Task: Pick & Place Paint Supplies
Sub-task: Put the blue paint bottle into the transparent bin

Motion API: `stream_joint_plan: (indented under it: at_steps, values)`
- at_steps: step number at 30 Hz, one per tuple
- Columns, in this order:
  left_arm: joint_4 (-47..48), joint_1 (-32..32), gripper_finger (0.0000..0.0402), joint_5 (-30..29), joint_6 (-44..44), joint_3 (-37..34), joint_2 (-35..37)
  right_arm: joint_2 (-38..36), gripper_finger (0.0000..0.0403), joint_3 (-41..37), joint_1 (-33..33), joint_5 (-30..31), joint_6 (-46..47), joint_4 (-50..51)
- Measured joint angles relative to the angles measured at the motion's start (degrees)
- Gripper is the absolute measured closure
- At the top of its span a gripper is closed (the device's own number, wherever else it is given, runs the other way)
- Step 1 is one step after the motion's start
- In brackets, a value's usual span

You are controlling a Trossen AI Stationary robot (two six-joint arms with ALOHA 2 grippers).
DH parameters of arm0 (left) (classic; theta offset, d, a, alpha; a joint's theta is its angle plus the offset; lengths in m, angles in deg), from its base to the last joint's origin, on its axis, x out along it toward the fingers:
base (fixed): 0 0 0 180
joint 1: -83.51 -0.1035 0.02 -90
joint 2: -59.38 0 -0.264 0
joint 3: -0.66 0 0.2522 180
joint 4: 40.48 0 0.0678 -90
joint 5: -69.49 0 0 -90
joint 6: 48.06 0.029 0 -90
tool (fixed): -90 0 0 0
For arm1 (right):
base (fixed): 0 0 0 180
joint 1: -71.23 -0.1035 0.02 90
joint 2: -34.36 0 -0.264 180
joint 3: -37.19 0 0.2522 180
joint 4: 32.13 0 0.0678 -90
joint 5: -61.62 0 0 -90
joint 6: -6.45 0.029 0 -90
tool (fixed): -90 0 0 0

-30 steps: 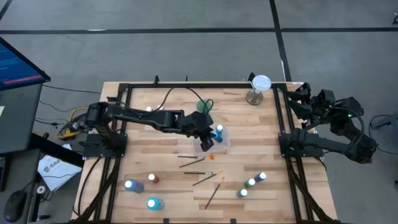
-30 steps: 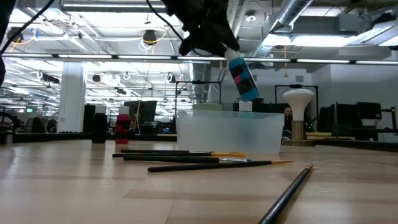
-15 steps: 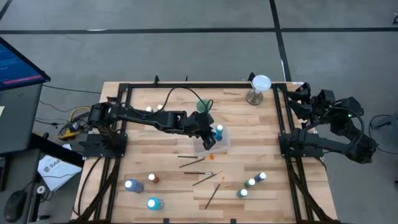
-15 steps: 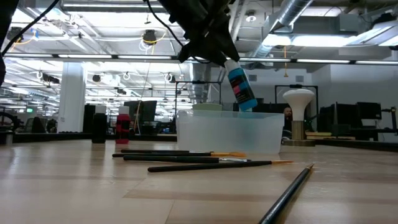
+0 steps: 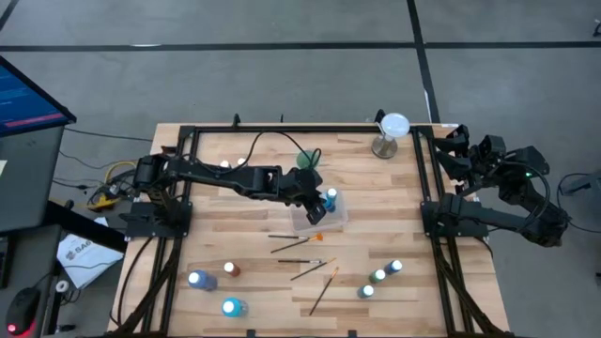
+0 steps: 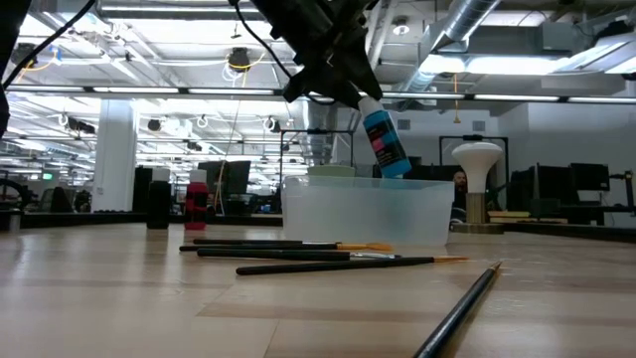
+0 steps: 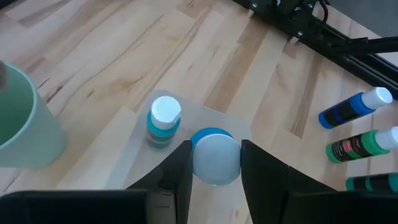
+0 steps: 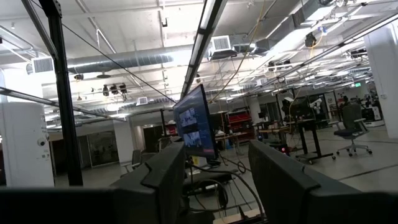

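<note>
My left gripper [image 5: 319, 208] is shut on a blue paint bottle [image 6: 386, 139] over the clear plastic tray [image 6: 363, 211] at mid-table. The bottle's lower end is about level with the tray's rim. Another white-capped bottle [image 7: 164, 121] stands upright in the tray. Several paintbrushes [image 5: 299, 240] lie on the table just near of the tray. Three bottles [image 5: 231, 270] stand at the near left and three [image 5: 379, 276] at the near right. My right gripper [image 8: 214, 186] is open and empty, parked beyond the table's right edge [image 5: 470, 155]. My left gripper pinches the blue bottle at its white-capped upper end [image 7: 216, 163] between its two fingers, one on each side. The fingers slant down from above. The bottle hangs tilted below them, clear of the tray and table, with its base [image 6: 396, 171] lowest.
A pale green cup [image 5: 308, 160] stands just far of the tray. A white hourglass-shaped stand [image 5: 390, 133] is at the far right. Black frame rails [image 5: 427, 202] run along the table's left and right sides.
My left gripper has gone down a little toward the tray with the blue bottle. The bottle stays tilted, and its base has come down from above the tray to about the rim's level.
</note>
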Motion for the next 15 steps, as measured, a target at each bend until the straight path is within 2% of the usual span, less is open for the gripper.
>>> stream_joint_plan:
  at_steps: [10,15]
  values:
    - [0.0,0.0,0.0296,1.5,0.6,0.0,0.0,0.0,0.023,0.0,0.0,0.0,0.0,0.0]
    - [0.0,0.0,0.0296,1.5,3.6,0.0,0.0,0.0,0.023,0.0,0.0,0.0,0.0,0.0]
